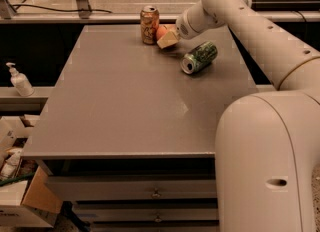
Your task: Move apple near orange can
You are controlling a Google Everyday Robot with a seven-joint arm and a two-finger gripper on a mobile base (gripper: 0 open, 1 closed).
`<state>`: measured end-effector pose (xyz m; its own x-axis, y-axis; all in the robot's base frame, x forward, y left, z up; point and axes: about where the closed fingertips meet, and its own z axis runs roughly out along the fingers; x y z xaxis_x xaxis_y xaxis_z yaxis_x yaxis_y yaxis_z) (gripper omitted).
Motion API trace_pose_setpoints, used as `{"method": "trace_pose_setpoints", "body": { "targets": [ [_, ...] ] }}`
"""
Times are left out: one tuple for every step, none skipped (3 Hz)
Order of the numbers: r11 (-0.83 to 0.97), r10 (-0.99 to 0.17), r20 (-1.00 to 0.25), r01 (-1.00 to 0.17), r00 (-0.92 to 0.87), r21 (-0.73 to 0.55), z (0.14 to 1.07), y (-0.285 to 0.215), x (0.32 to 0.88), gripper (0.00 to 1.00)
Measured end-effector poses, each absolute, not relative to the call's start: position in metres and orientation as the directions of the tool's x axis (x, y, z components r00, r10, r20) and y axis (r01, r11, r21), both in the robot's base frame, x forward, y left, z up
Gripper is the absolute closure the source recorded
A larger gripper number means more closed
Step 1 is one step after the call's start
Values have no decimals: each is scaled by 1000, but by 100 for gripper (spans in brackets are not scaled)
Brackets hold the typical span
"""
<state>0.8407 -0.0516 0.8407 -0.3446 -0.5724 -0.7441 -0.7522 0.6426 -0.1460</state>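
**Q:** What lies nearest the viewer, on the near side of the tool (168, 37)?

**A:** A green can (199, 56), lying on its side on the tabletop (120, 106), apart from the tool.

**Q:** And the tool itself?

**A:** It reaches low over the tabletop's far part. It is opening beside the apple (160, 30), which shows at its tip, on the side away from the wrist.

**Q:** Which relation governs the coming move?

**A:** The orange can (149, 24) stands upright just beyond the apple, in line with the tool's reach. Apple and can look nearly touching. Whether the apple rests on the tabletop cannot be told.
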Motion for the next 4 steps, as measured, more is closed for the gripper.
{"method": "trace_pose_setpoints", "body": {
  "targets": [
    [644,-571,-743,-752,-349,-141,839,-51,842,59],
    [645,-570,-741,-751,-354,-138,839,-52,843,36],
    [646,-571,-740,-751,-356,-137,839,-52,843,13],
    [647,-570,-739,-751,-359,-134,839,-53,843,0]
  ]
}}
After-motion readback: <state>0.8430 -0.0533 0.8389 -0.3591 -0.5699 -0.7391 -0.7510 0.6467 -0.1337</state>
